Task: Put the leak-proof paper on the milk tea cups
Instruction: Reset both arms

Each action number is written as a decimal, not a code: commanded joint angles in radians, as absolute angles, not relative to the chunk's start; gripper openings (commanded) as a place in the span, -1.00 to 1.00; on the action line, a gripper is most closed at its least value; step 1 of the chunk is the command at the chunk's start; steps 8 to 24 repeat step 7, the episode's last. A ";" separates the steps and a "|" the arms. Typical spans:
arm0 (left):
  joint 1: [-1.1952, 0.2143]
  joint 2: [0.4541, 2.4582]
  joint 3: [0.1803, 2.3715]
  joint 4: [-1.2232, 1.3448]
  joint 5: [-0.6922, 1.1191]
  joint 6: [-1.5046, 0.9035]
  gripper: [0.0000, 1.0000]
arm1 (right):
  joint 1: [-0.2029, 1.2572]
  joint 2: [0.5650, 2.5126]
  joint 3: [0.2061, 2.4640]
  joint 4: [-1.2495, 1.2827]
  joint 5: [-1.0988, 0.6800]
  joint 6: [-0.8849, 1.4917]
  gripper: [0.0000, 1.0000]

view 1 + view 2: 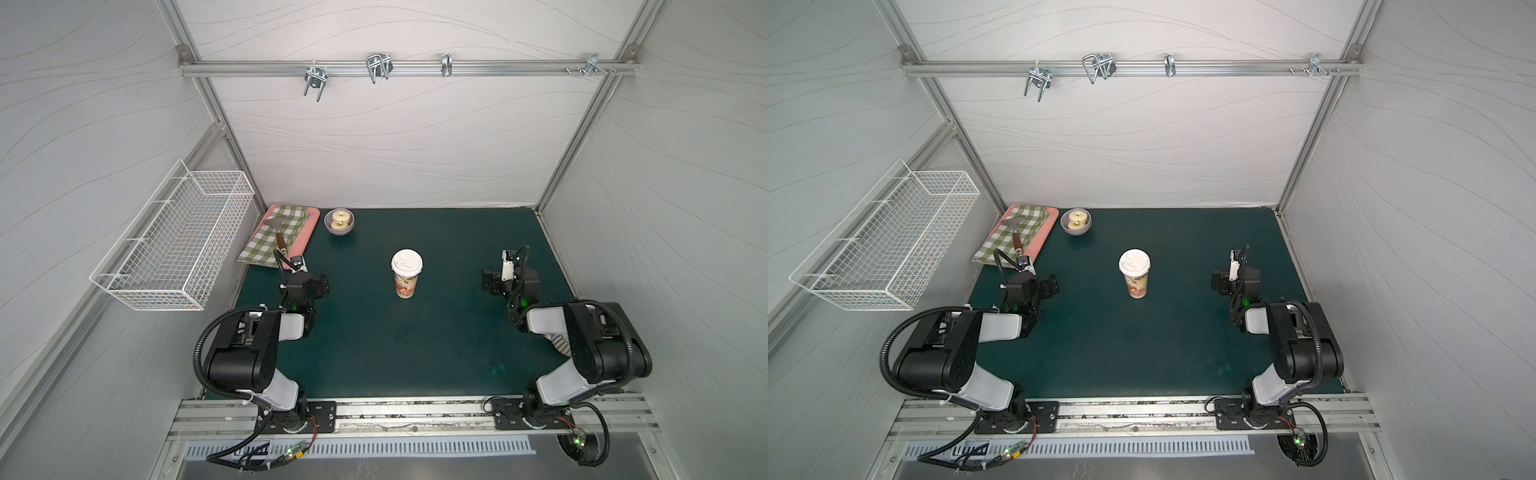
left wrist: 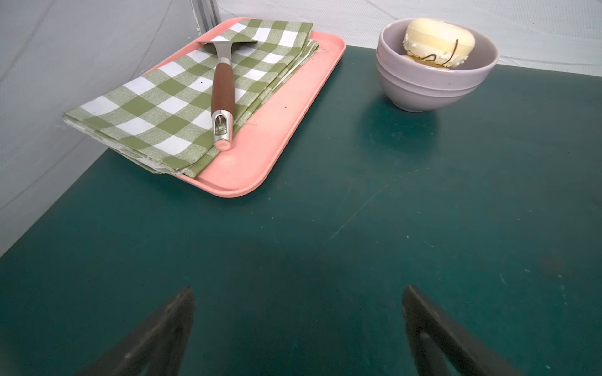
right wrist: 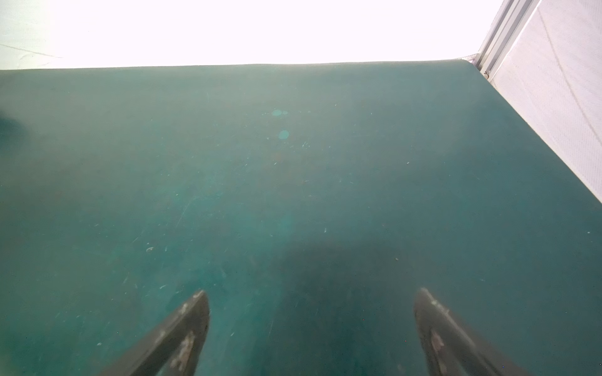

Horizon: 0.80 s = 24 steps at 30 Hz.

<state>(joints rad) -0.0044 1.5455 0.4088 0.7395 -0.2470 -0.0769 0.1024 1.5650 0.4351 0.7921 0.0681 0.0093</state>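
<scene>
Two robot arms flank a dark green worktop (image 1: 415, 357). Nearest the rail, the left fingers (image 2: 163, 332) and the right fingers (image 3: 182, 332) are spread wide apart and hold nothing, each pair hanging just over bare worktop. Midway between them, well apart from both, the milk tea cup (image 1: 404, 284) stands upright in both top views, its mouth capped by a white domed lid (image 1: 406, 262). The leak-proof paper cannot be made out anywhere. Whether it lies under that lid or out of sight, the pictures do not tell. If the paper is not yet on, the lid probably has to come off first, since the sheet belongs on the open mouth. The cup looks tall and light, so one arm would do well to steady it low on the wall. The other arm could then take the lid by its rim and lift it straight up, so the cup does not tip. Farther back, near the left corner, a grey-lilac bowl (image 2: 423, 81) holds a pale yellow round piece (image 2: 436, 42). Just beside it, a pink tray (image 2: 254, 156) carries a folded green-checked cloth (image 2: 156, 107) with a brown-handled scraper (image 2: 223, 88) lying across it. A white wire basket (image 1: 174, 241) hangs on the left wall.
</scene>
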 commanded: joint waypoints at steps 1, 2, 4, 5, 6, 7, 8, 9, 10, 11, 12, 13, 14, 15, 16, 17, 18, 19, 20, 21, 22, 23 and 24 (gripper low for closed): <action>0.000 1.542 0.432 0.800 -0.231 -0.055 1.00 | 0.097 1.574 0.443 0.807 0.055 -0.009 0.98; 0.000 1.542 0.431 0.799 -0.230 -0.056 1.00 | 0.097 1.575 0.443 0.809 0.055 -0.010 0.98; 0.000 1.542 0.431 0.801 -0.231 -0.054 1.00 | 0.094 1.580 0.444 0.810 0.049 -0.008 0.98; 0.000 1.542 0.431 0.799 -0.231 -0.055 1.00 | 0.087 1.580 0.447 0.805 0.033 -0.005 0.98; 0.000 1.542 0.431 0.799 -0.230 -0.054 1.00 | 0.083 1.575 0.445 0.802 0.026 -0.004 0.98; 0.000 1.542 0.431 0.801 -0.231 -0.055 1.00 | 0.083 1.578 0.449 0.798 0.027 -0.004 0.98; 0.000 1.542 0.431 0.801 -0.231 -0.055 1.00 | 0.083 1.578 0.449 0.798 0.027 -0.004 0.98; 0.000 1.542 0.431 0.801 -0.231 -0.055 1.00 | 0.083 1.578 0.449 0.798 0.027 -0.004 0.98; 0.000 1.542 0.431 0.801 -0.231 -0.055 1.00 | 0.083 1.578 0.449 0.798 0.027 -0.004 0.98; 0.000 1.542 0.431 0.801 -0.231 -0.055 1.00 | 0.083 1.578 0.449 0.798 0.027 -0.004 0.98; 0.000 1.542 0.431 0.801 -0.231 -0.055 1.00 | 0.083 1.578 0.449 0.798 0.027 -0.004 0.98; 0.000 1.542 0.431 0.801 -0.231 -0.055 1.00 | 0.083 1.578 0.449 0.798 0.027 -0.004 0.98; 0.000 1.542 0.431 0.801 -0.231 -0.055 1.00 | 0.083 1.578 0.449 0.798 0.027 -0.004 0.98; 0.000 1.542 0.431 0.801 -0.231 -0.055 1.00 | 0.083 1.578 0.449 0.798 0.027 -0.004 0.98; 0.000 1.542 0.431 0.801 -0.231 -0.055 1.00 | 0.083 1.578 0.449 0.798 0.027 -0.004 0.98; 0.000 1.542 0.431 0.801 -0.231 -0.055 1.00 | 0.083 1.578 0.449 0.798 0.027 -0.004 0.98; 0.000 1.542 0.431 0.801 -0.231 -0.055 1.00 | 0.083 1.578 0.449 0.798 0.027 -0.004 0.98; 0.000 1.542 0.431 0.801 -0.231 -0.055 1.00 | 0.083 1.578 0.449 0.798 0.027 -0.004 0.98; 0.000 1.542 0.431 0.801 -0.231 -0.055 1.00 | 0.083 1.578 0.449 0.798 0.027 -0.004 0.98; 0.000 1.542 0.431 0.801 -0.231 -0.055 1.00 | 0.083 1.578 0.449 0.798 0.027 -0.004 0.98; 0.000 1.542 0.431 0.801 -0.231 -0.055 1.00 | 0.083 1.578 0.449 0.798 0.027 -0.004 0.98; 0.000 1.542 0.431 0.801 -0.231 -0.055 1.00 | 0.083 1.578 0.449 0.798 0.027 -0.004 0.98; 0.000 1.542 0.431 0.801 -0.231 -0.055 1.00 | 0.083 1.578 0.449 0.798 0.027 -0.004 0.98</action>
